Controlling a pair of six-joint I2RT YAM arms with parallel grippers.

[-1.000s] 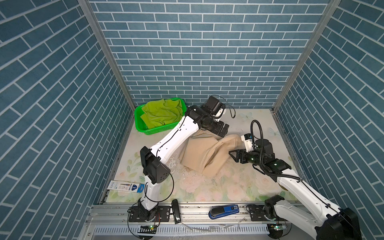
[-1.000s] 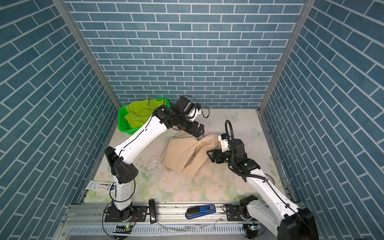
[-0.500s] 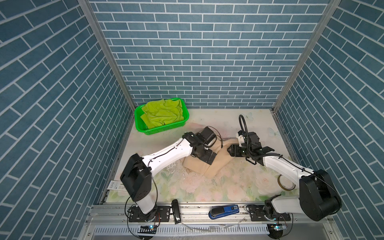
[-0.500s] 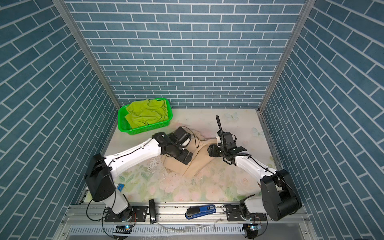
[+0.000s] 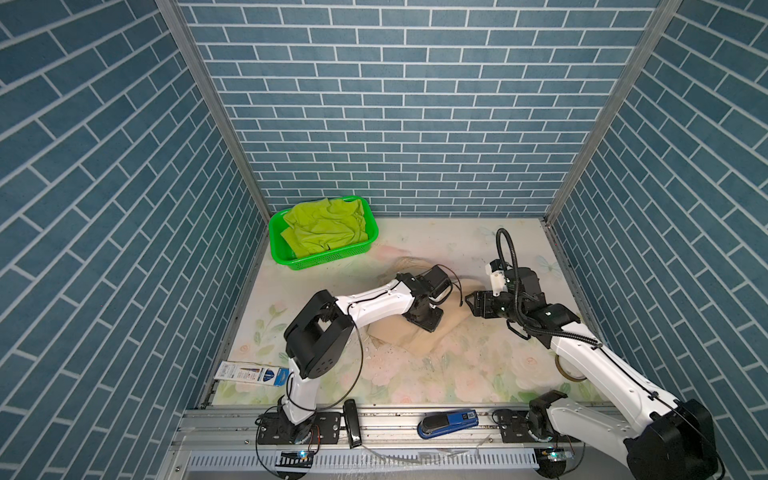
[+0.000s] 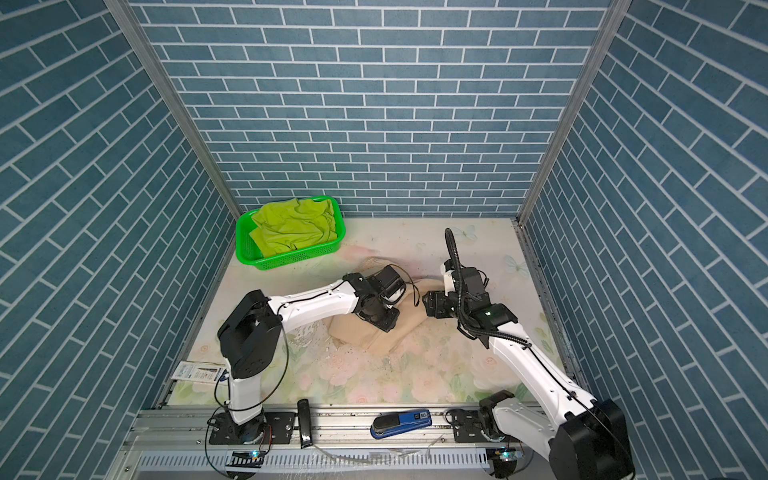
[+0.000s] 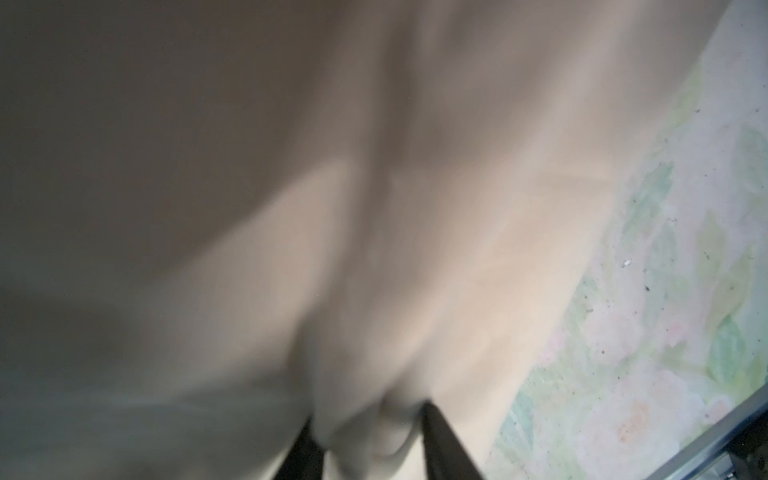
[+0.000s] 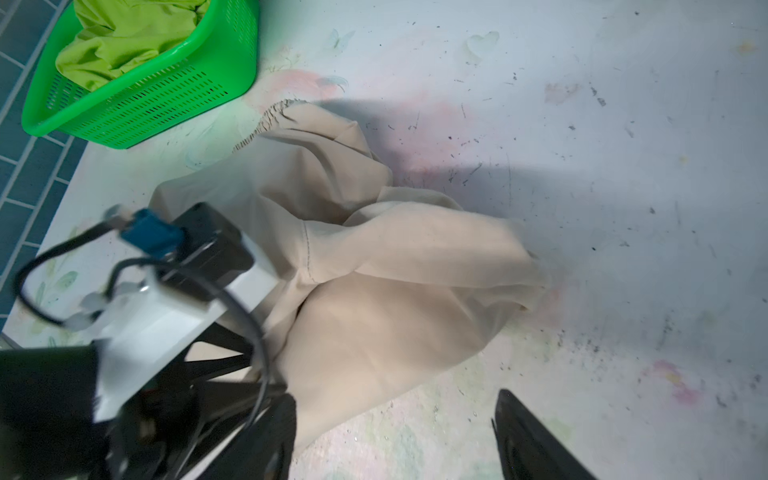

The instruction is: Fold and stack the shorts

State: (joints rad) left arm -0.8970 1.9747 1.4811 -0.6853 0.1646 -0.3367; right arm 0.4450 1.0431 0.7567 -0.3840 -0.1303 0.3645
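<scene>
We note the left pincer (image 7: pixel 368 419) closed on a fold of the crumpled beige cloth shorts (image 8: pixel 374 291), lying directly ahead of the open, empty right pincer (image 8: pixel 397 399).

Blue brick walls (image 5: pixel 395 104) w/ floral tbl mat (image 5: pixel 453 374)

The left claw (image 7: pixel 370 419) pinched a raised fold of the beige shorts (image 7: pixel 374 208) between its two dark fingers (image 7: pixel 442 440). The cloth was blurred, partly in shadow, and filled most of the view. Beyond the shorts' edge lay the floral table (image 7: pixel 665 332), speckled with dark flecks.
</scene>
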